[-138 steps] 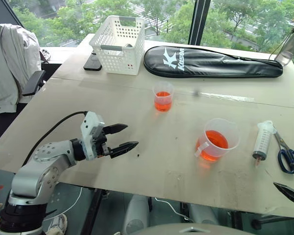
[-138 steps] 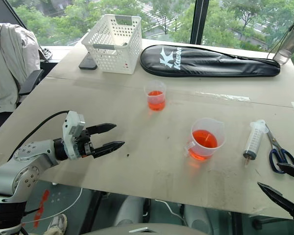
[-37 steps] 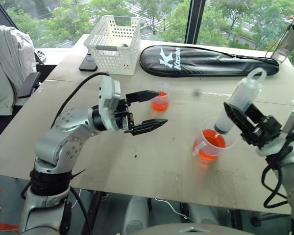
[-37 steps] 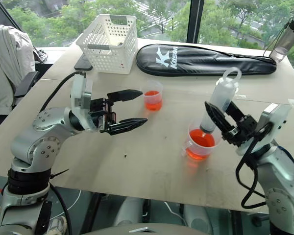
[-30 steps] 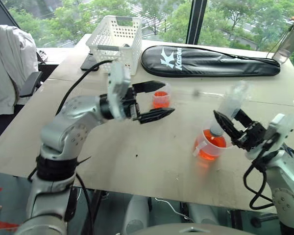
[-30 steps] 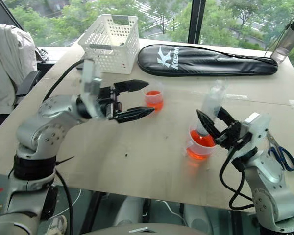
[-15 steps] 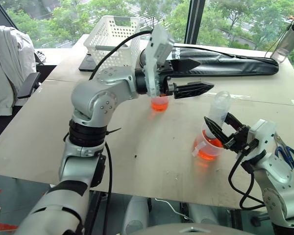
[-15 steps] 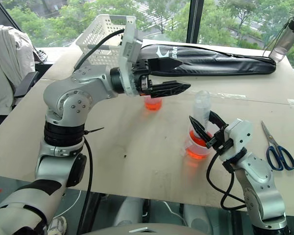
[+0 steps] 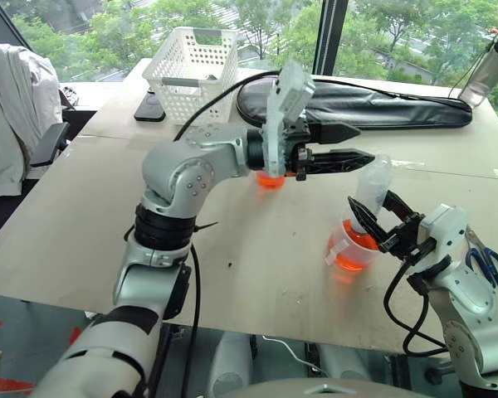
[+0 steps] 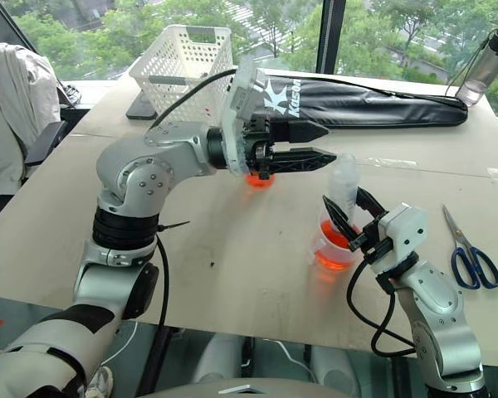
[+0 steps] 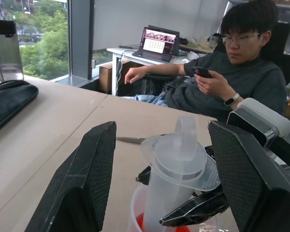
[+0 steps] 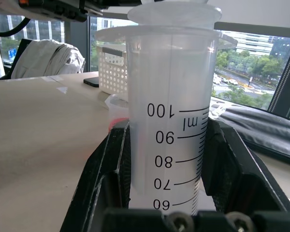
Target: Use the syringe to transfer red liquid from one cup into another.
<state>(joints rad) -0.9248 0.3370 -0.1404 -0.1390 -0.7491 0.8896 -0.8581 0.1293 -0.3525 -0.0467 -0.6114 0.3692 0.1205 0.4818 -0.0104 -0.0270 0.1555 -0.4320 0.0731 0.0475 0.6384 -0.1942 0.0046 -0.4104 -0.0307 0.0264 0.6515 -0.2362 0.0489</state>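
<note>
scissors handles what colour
Blue, on the scissors at the table's right edge; clearest in the right eye view.

Syringe: clear, faintly frosted plastic barrel, smooth, with black printed graduations. Handled measuring cup beneath it: thin glossy transparent plastic, holding translucent red liquid. Table under the cup: matt beige board, lightly scuffed. Basket at the table's far side: white perforated plastic. Racket case beside the basket: black fabric, slight sheen. Gripper fingers: black, finely textured matt pads.
</note>
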